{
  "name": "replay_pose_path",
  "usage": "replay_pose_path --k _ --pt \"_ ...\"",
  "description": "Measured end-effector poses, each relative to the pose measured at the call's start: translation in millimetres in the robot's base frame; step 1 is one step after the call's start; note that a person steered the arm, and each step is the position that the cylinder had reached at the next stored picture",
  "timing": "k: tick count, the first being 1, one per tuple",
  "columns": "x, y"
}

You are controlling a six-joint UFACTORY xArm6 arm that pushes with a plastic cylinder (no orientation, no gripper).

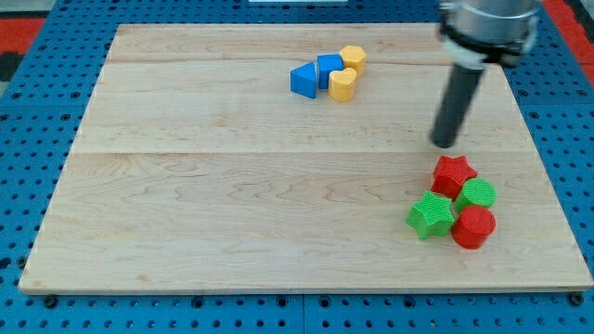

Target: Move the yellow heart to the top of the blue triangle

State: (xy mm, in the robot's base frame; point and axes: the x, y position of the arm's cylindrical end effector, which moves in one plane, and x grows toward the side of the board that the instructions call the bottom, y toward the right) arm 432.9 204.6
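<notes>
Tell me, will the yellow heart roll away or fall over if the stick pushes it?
Probably neither. The yellow heart sits low and flat, so it should slide. It touches the blue cube, which may shift too. My tip is far off, near the red star.

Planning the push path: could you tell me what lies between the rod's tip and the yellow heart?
Only bare board: in the camera view, no block sits between my tip and the yellow heart.

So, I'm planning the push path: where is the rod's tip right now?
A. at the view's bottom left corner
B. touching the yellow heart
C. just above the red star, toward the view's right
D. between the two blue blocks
C: my tip sits just above the red star, far from the yellow heart and blue triangle.
</notes>
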Motion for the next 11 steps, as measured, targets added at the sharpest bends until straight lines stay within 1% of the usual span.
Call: replay_pose_path --k 1,2,3,4,5,6,7,8,9,11 --pt "34 -17" --pt "40 -54" --pt "18 -46" --pt "14 31" --pt "13 58" --pt "-3 58" --pt "-29 53" --pt "-44 52" --pt "-53 52" --pt "-56 52"
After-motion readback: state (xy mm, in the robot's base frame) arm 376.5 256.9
